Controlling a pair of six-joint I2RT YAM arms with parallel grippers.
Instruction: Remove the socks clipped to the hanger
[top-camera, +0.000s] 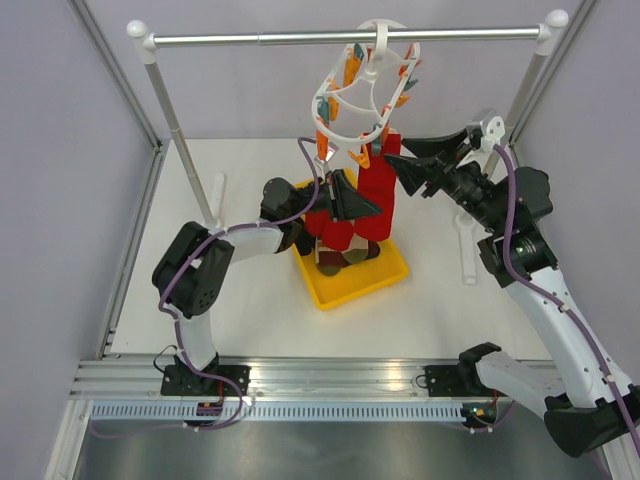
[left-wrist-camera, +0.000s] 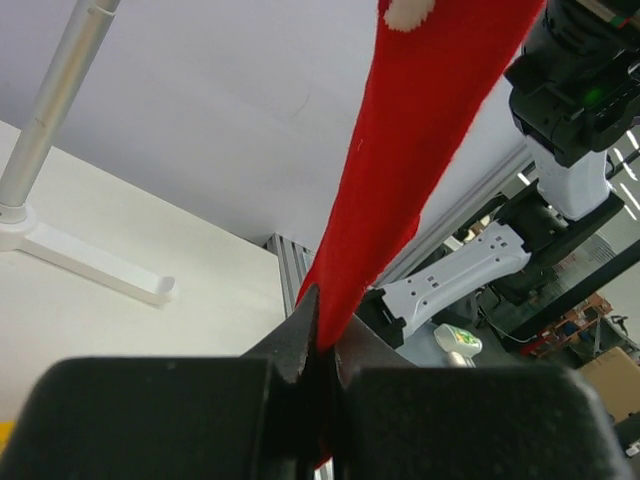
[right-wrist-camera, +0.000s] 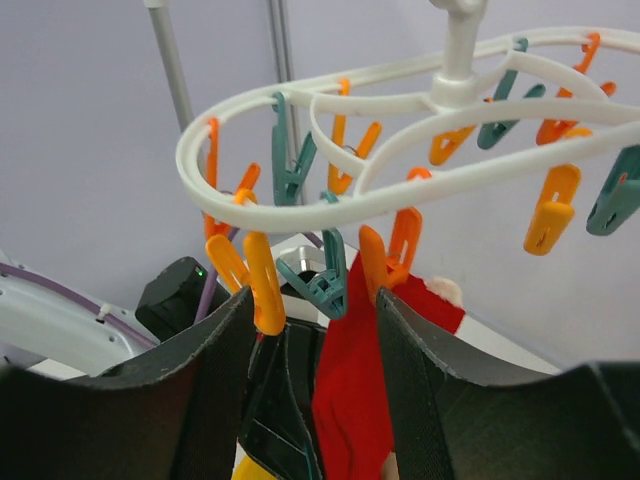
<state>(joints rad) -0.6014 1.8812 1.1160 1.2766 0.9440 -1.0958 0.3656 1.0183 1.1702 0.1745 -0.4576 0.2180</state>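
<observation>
left gripper (left-wrist-camera: 312, 335) angles upward, clamped on the red sock (left-wrist-camera: 430, 130); right gripper (right-wrist-camera: 312, 305), fingers apart, stretches toward the hanger (right-wrist-camera: 452, 88).

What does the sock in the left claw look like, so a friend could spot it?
Start at the metal rail across the back, where a white hanger with orange and teal clips hangs. Below it, above the yellow tray, one sock stretches down into the left gripper. Unlike the socks lying in the tray, it hangs taut, bright red with a white patch.
</observation>
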